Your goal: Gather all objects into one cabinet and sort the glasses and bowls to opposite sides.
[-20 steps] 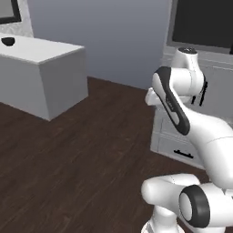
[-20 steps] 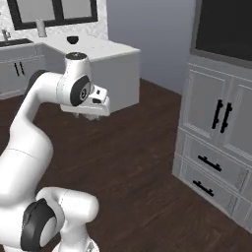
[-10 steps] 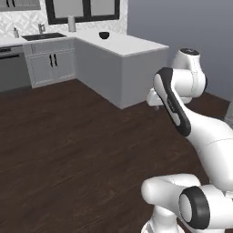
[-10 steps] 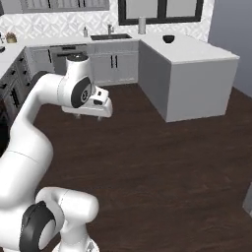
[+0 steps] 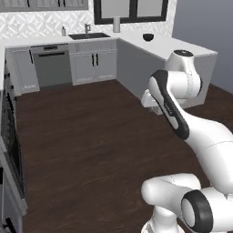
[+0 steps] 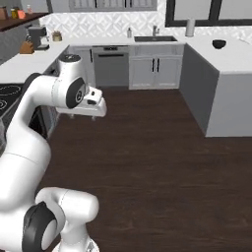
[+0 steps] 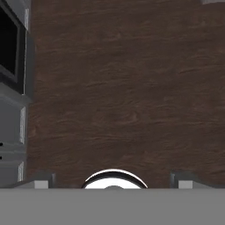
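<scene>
- Dark brown wood floor (image 5: 82, 136) is spreading across the middle of a rendered kitchen in both base views.
- White arm is rising from the base and folding at chest height, with the tool (image 6: 93, 106) hanging over open floor, near no object.
- In the hand view the tool (image 7: 112, 182) is pointing straight down at the floorboards; its two finger tips (image 7: 41, 181) are sitting far apart at 7 and 5 o'clock, spread wide with nothing between them.
- Grey cabinet fronts with a dark opening (image 7: 11, 48) are running along the 9 o'clock edge of the hand view.
- White surface (image 6: 231, 54) is forming an L-shaped run with grey cabinet doors below, wrapping from 12 to 3 o'clock in the right base view.
- Small dark bowl (image 6: 219, 44) is sitting on that surface toward 2 o'clock, well apart from the tool; in the left base view it (image 5: 148, 37) is lying at about 1 o'clock.
- Sink with a faucet (image 6: 155, 34) is sitting at 12 o'clock, left of a dark-framed window.
- Long brown shelf (image 6: 19, 18) is crossing the 10 o'clock corner, holding small items too tiny to tell apart.
</scene>
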Available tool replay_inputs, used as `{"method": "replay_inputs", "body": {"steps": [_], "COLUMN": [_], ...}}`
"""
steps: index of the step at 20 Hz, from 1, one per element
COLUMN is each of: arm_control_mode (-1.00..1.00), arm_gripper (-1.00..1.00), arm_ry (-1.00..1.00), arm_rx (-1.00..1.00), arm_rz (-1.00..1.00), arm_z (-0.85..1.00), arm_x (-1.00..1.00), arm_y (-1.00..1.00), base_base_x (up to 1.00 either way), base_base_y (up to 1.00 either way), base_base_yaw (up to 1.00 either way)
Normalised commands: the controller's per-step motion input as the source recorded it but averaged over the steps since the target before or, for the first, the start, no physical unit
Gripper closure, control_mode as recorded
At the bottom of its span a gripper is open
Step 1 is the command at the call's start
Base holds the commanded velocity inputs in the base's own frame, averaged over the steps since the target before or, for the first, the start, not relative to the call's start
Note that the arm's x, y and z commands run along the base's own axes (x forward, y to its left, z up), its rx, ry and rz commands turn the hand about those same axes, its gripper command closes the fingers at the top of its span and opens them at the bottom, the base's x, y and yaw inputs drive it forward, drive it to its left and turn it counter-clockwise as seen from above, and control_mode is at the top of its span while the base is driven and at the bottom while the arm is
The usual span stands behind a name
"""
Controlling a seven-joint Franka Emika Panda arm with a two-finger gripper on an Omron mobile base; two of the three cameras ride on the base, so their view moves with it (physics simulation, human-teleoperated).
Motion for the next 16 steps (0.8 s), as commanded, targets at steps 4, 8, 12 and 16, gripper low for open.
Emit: {"method": "replay_inputs", "body": {"steps": [4,8,12,16], "arm_control_mode": [1.0,1.0,1.0,1.0], "arm_gripper": [-1.0,-1.0,-1.0,-1.0], "arm_ry": [0.0,0.0,0.0,0.0], "arm_rx": [0.0,0.0,0.0,0.0], "arm_rz": [0.0,0.0,0.0,0.0], "arm_z": [0.0,0.0,0.0,0.0], "arm_x": [0.0,0.0,0.0,0.0], "arm_y": [0.0,0.0,0.0,0.0], "base_base_x": [1.0,1.0,0.96,1.0], "base_base_y": [0.51,0.09,0.0,0.11], "base_base_yaw": [0.13,0.15,0.11,0.06]}}
